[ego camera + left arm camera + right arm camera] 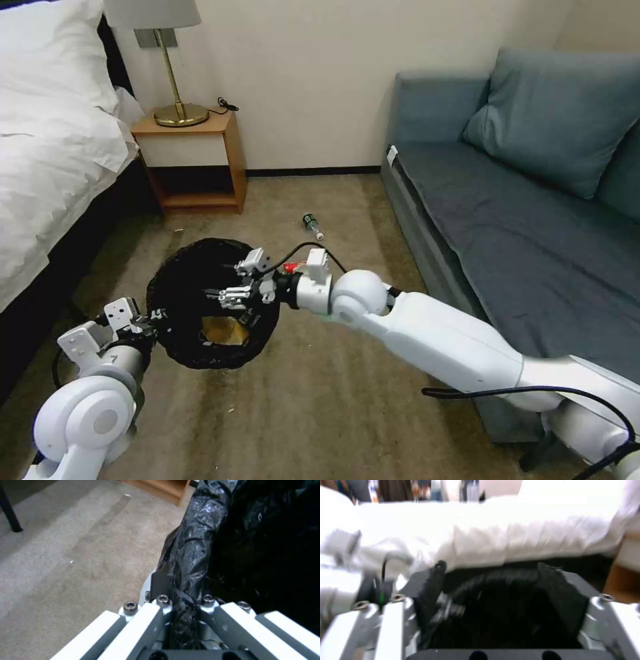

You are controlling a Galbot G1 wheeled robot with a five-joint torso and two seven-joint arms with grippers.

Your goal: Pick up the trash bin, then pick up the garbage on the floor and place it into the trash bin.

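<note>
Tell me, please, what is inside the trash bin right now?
Inside the trash bin, a tan-yellow piece lies at the bottom. The right gripper, open above it, hides part of the interior.

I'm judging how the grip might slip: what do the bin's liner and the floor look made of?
The liner of the trash bin looks like thin glossy black plastic film: it is crinkled, catches highlights and bunches between the left gripper fingers. The floor looks like short-pile beige carpet, matte and grainy, probably synthetic.

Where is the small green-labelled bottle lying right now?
In the head view, the bottle lies on the carpet beyond the trash bin, between nightstand and sofa.
</note>
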